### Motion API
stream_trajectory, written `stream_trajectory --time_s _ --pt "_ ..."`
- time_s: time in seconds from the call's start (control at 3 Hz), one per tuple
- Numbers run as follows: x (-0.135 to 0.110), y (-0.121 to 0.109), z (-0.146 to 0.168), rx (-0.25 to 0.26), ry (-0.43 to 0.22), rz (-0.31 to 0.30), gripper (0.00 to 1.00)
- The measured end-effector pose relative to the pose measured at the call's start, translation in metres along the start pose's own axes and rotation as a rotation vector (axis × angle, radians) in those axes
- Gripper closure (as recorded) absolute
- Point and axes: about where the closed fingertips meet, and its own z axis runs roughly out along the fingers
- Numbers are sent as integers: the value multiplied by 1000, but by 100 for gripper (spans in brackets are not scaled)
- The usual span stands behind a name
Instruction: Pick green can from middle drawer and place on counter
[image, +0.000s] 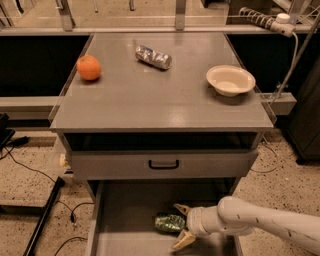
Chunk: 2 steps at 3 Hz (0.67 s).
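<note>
The green can (169, 223) lies on its side on the floor of the middle drawer (125, 220), which is pulled out at the bottom of the view. My gripper (178, 226) reaches in from the right on a white arm. Its two tan fingers are open, one behind the can and one in front, around the can's right end. The can rests on the drawer floor. The counter (160, 95) is the grey cabinet top above.
On the counter lie an orange (89, 67) at the left, a silver-grey can (153, 56) on its side at the back, and a cream bowl (230, 80) at the right. A closed drawer front with a black handle (163, 164) sits above the open drawer. Cables lie on the floor at the left.
</note>
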Motion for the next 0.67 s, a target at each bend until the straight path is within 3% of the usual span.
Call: stream_trajectory --time_s 0.67 --pt "0 0 0 0 0 0 66"
